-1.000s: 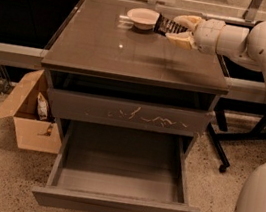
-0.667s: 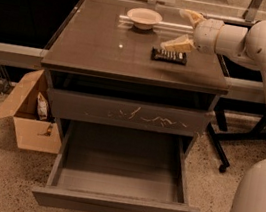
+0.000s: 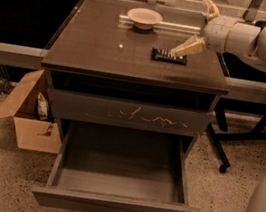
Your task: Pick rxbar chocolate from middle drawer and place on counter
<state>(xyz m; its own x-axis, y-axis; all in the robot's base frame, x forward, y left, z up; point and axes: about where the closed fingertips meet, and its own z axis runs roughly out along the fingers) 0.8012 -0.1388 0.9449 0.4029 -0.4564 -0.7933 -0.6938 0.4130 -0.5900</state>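
Cardboard box point(image 3: 30, 116): on the floor left of the cabinet, flaps open, small packets inside.
Counter point(image 3: 93, 40): dark glossy top slab of the cabinet, carrying the bowl and the bar.
Scratched front point(image 3: 126, 113): closed drawer just under the counter, pale scratch marks right of centre.
Drawer point(image 3: 116, 205): below the scratched front, pulled well out, grey floor bare.
Bowl point(image 3: 144, 17): pale, round, upright at the back of the counter, near the middle.
Rxbar point(image 3: 169, 56): black wrapper lying flat on the counter, right of centre, in front of the bowl and apart from it.
Gripper point(image 3: 189, 26): above the counter's right side, fingers spread wide, holding nothing; lower finger angles down to the bar's right end, contact cannot be told.
Arm point(image 3: 265, 41): white, coming in from the right edge.
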